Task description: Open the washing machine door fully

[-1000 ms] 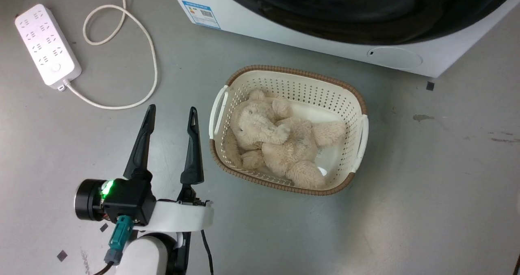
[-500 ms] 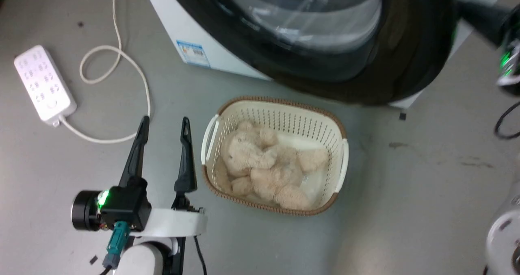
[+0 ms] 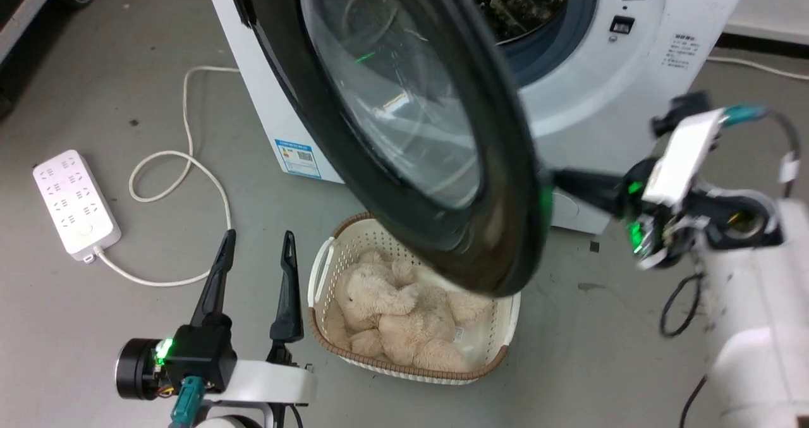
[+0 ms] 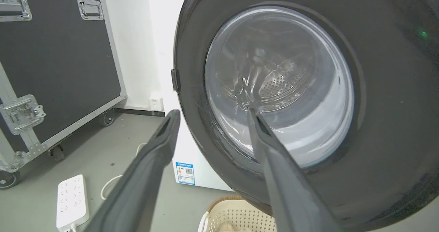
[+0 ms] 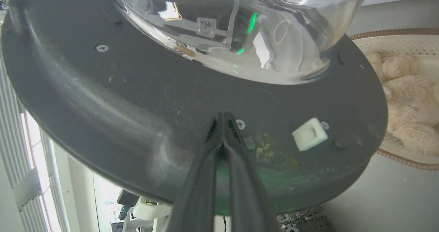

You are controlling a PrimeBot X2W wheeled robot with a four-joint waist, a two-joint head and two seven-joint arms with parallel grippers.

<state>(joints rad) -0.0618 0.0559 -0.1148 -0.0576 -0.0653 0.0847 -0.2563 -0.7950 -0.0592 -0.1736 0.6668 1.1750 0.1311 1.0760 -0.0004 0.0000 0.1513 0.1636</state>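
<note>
Grey floor (image 3: 600, 365) — washing machine (image 3: 607, 118), cream basket (image 3: 414, 371) (plush toy (image 3: 392, 314) inside), white power strip (image 3: 76, 203)

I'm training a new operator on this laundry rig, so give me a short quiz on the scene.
1. True or false: the washing machine door is shut flush against the washing machine.
2. What lies in the laundry basket? A) towels B) a plush teddy bear C) shoes
3. Fill the blank: the left tool has its fingers spread apart, while the right tool has its fingers ___.
Key: 1 false, it stands swung partly open; 2 B; 3 closed together.
</note>
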